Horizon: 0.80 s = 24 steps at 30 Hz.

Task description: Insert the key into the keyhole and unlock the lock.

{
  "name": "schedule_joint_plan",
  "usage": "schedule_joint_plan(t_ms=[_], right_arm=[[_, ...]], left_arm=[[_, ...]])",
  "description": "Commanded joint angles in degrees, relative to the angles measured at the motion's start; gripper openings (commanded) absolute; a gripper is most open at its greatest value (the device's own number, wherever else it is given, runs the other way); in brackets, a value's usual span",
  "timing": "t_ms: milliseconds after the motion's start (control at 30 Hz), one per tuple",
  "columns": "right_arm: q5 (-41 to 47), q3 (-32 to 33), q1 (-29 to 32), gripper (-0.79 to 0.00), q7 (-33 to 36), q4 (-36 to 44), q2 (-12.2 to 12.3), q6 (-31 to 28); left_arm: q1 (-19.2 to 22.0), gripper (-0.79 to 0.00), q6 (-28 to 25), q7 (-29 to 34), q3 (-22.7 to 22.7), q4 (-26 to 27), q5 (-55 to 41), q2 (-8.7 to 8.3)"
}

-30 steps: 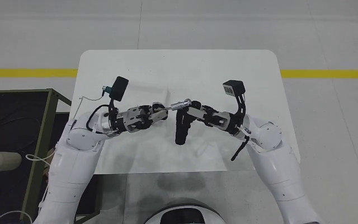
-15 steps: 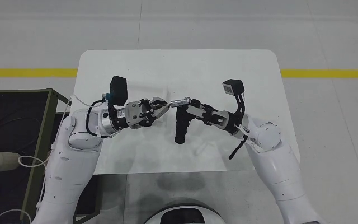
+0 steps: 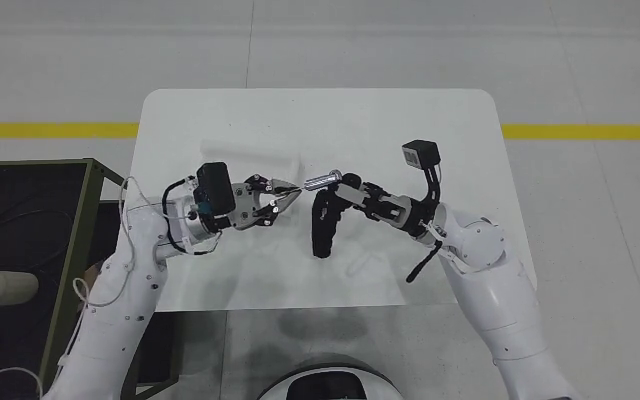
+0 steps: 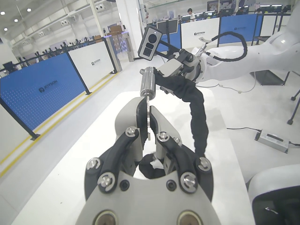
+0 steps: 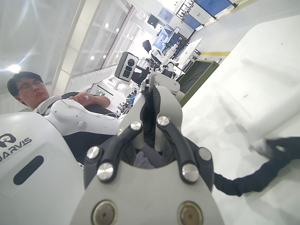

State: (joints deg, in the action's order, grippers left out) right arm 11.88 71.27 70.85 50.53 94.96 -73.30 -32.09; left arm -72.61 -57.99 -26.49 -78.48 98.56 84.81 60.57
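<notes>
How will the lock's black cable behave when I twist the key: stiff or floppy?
Probably floppy: the cable droops in a curve from the right end effector to the table, so it likely won't resist twisting. The silver cylinder sticks out beyond the grip and may swivel as the key turns.

Key (image 4: 148, 110) in left tool (image 4: 147, 118) touches lock (image 4: 147, 83) in right tool (image 5: 150, 91).
</notes>
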Motion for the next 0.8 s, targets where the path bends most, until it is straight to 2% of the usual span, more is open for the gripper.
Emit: schedule_joint_plan(t_ms=[0, 33, 67, 233, 333, 400, 467, 533, 567, 633, 700, 767], right_arm=[[-0.1, 0.1, 0.0, -0.785, -0.2, 0.0, 0.0, 0.1], [-0.6, 0.3, 0.0, -0.785, -0.4, 0.1, 0.1, 0.1], [-1.3, 0.5, 0.0, -0.785, -0.8, 0.0, 0.1, 0.1], [-7.8, 4.1, 0.1, -0.785, -5.8, -0.6, 0.5, 1.6], [-17.6, 6.8, 0.4, -0.785, -11.3, -0.6, 0.9, 4.0], [-20.6, 7.7, 0.7, -0.785, -13.8, -1.1, 1.0, 6.0], [-20.2, 8.0, 1.1, -0.785, -14.4, -1.9, 1.1, 8.7], [-20.8, 8.2, 0.8, -0.785, -13.6, -3.0, 1.2, 12.0], [-21.0, 7.9, 0.7, -0.785, -12.9, -3.6, 1.2, 13.4], [-20.9, 7.5, 0.1, -0.785, -12.3, -4.6, 1.2, 15.7], [-20.7, 6.6, -0.3, 0.0, -10.9, -5.6, 1.2, 18.1], [-22.5, 6.3, -1.2, 0.0, -11.1, -6.1, 1.3, 18.7]], left_arm=[[0.3, -0.785, 0.1, -5.7, 0.3, -2.1, 3.4, -0.05], [0.6, -0.105, 0.0, -7.9, 0.7, -2.8, 3.8, -0.01], [0.8, 0.0, 0.0, -9.1, 1.0, -3.7, 4.2, 0.01], [1.3, 0.0, 0.0, -13.0, 1.7, -6.6, -1.8, -0.02], [0.9, 0.0, 0.0, -12.3, 2.9, -10.4, -12.7, -0.4], [0.9, 0.0, 0.0, -9.7, 4.9, -11.8, -22.9, -0.95], [0.5, 0.0, 0.0, -6.6, 7.4, -12.4, -37.1, -1.71], [0.8, 0.0, 0.0, 1.3, 9.5, -13.6, -52.1, -2.78], [1.2, 0.0, 0.0, 3.7, 9.4, -13.9, -56.6, -3.14], [1.2, 0.0, 0.0, 3.7, 9.4, -13.9, -56.6, -3.14], [1.2, 0.0, 0.0, 3.7, 9.4, -13.9, -56.6, -3.14], [1.2, 0.0, 0.0, 3.7, 9.4, -13.9, -56.6, -3.14]])
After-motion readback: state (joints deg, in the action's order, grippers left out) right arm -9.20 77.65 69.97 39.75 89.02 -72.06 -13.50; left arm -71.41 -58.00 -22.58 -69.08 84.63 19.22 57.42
